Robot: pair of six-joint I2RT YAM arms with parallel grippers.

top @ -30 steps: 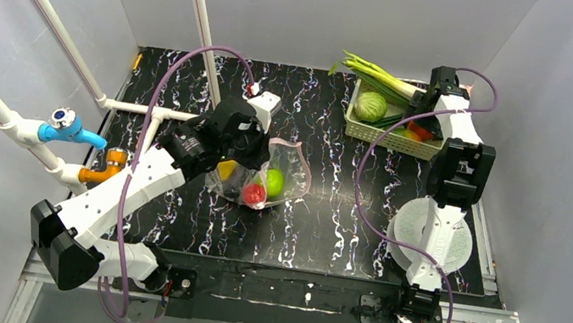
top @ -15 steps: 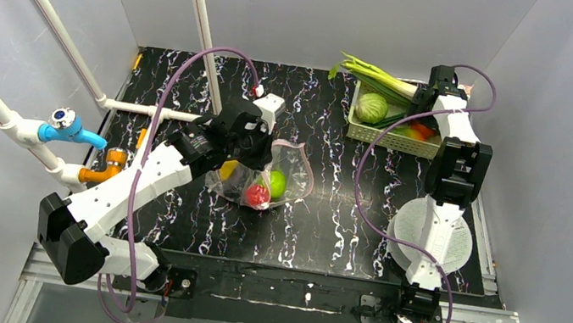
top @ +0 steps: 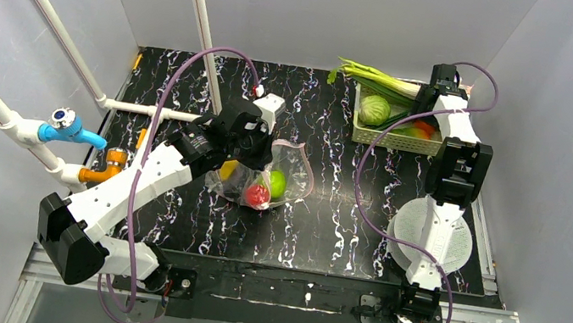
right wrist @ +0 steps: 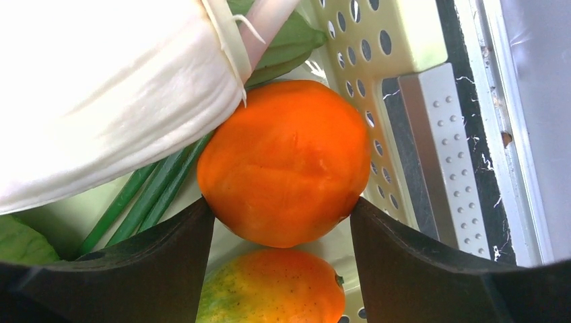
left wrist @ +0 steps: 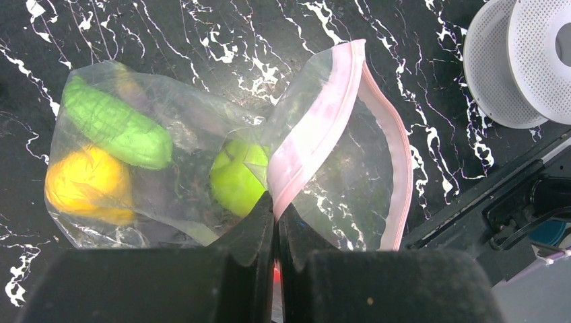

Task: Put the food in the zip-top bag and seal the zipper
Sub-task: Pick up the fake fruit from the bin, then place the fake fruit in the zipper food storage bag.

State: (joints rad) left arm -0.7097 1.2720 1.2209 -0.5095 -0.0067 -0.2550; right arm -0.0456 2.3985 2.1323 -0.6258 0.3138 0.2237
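**Item: bag** (left wrist: 195, 128). Clear thin plastic, lying at the centre of the overhead view on the dark marbled table (top: 326, 219). Its mouth gapes toward the right of the left wrist view.
- Contents: long green vegetable (left wrist: 118, 128), yellow fruit (left wrist: 87, 185) and green apple (left wrist: 236, 178), with a red piece (top: 257, 196) seen from overhead.
- Handling (judged): limp, light and crinkly. It will sag unless held by the rim, so hold it at the stiffer edge band rather than the film.

**Item: zipper strip** (left wrist: 316, 128). Pink band along the mouth, unsealed.
- Left gripper (left wrist: 276, 205): pressed together, pinching the near lip of this strip.

**Item: orange fruit** (right wrist: 286, 161). In the pale basket (right wrist: 377, 40) at the upper right of the overhead view. It touches the white leek (right wrist: 101, 87), with a yellow-green fruit (right wrist: 273, 286) just below it.
- Handling (judged): glossy, rounded, rigid and light. It is likely slippery, so take it across the widest part.
- Right gripper (right wrist: 279, 205): spread wide, with one finger on each flank of the orange fruit, pressed against its skin. It is gripping the fruit.
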